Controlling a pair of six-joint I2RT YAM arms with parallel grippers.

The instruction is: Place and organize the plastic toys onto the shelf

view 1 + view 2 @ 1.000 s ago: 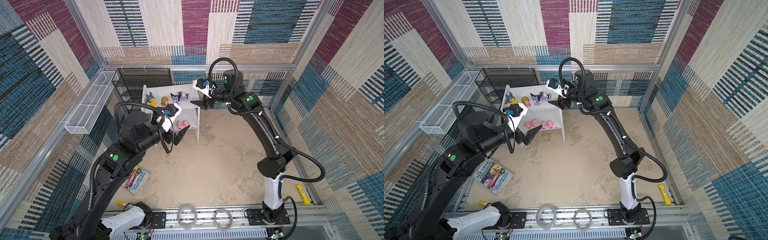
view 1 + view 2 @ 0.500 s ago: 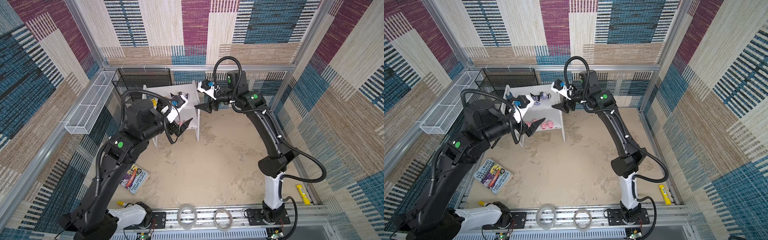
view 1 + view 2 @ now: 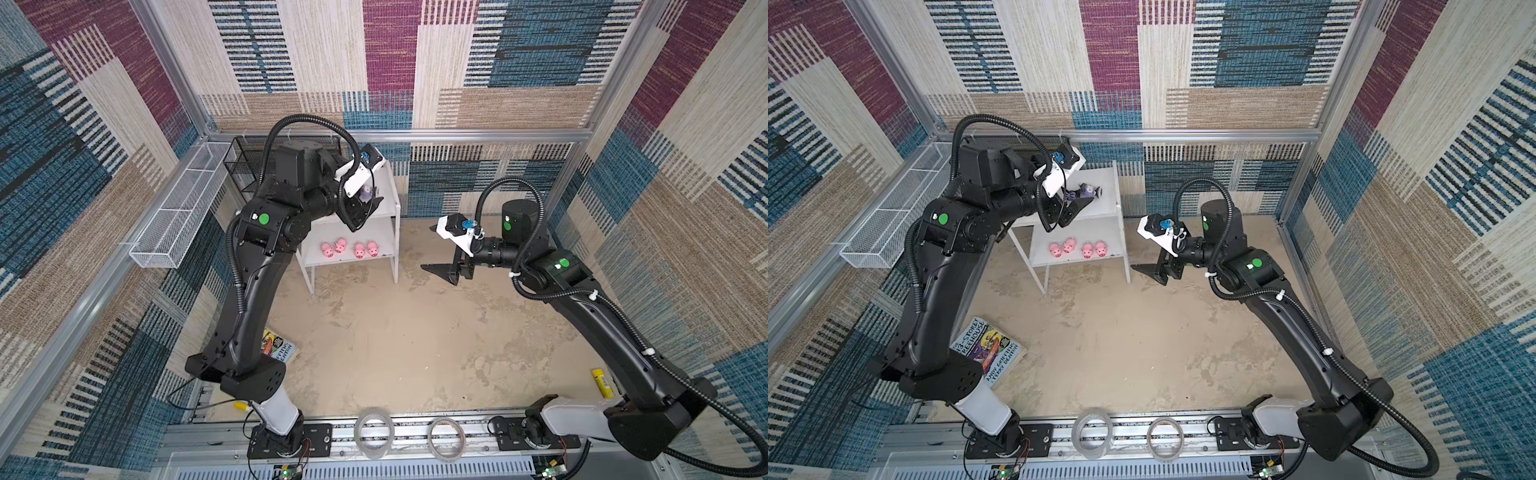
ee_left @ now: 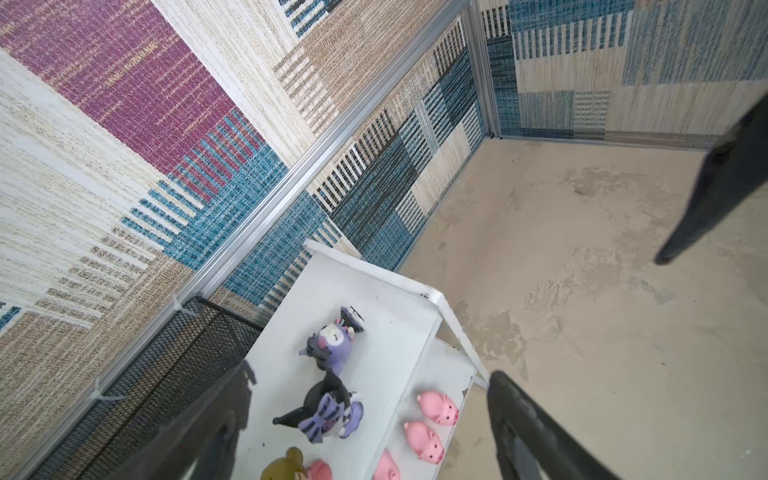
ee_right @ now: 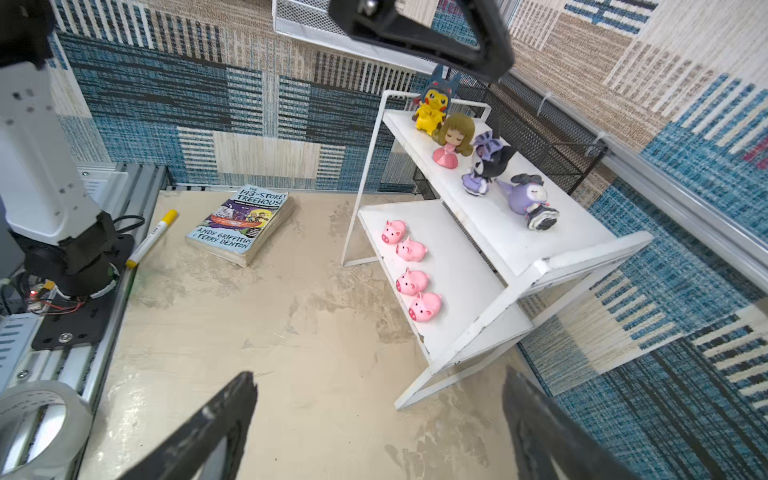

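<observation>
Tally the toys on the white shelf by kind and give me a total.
Pink pigs: 4
Black-and-purple figures: 2
Yellow figure with blue hood: 1
Blond doll in pink dress: 1
Total on the shelf: 8

you've lifted your left gripper (image 3: 1077, 208) over the shelf (image 3: 388, 193) top and pulled your right gripper (image 3: 440, 272) back, still high beside it.
</observation>
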